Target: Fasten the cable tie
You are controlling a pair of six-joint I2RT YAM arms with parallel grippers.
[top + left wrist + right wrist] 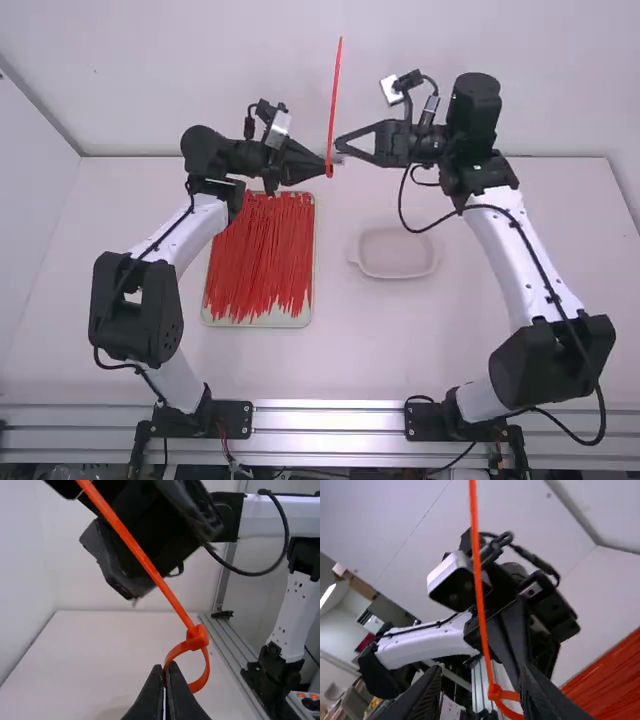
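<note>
Cable tie (334, 100): looped, tail upright, over your tray's (308, 318) far corner.
Left gripper (164, 672): clenched on the loop.
Right gripper (482, 697): released, fingers spread beside the tie.

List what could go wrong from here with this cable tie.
The left hand pinches the cable tie only by its thin loop, at the fingertips; a tug on the tail may pull it free. The right hand is open and close to the left one, so closing may miss the tail or bump it.
</note>
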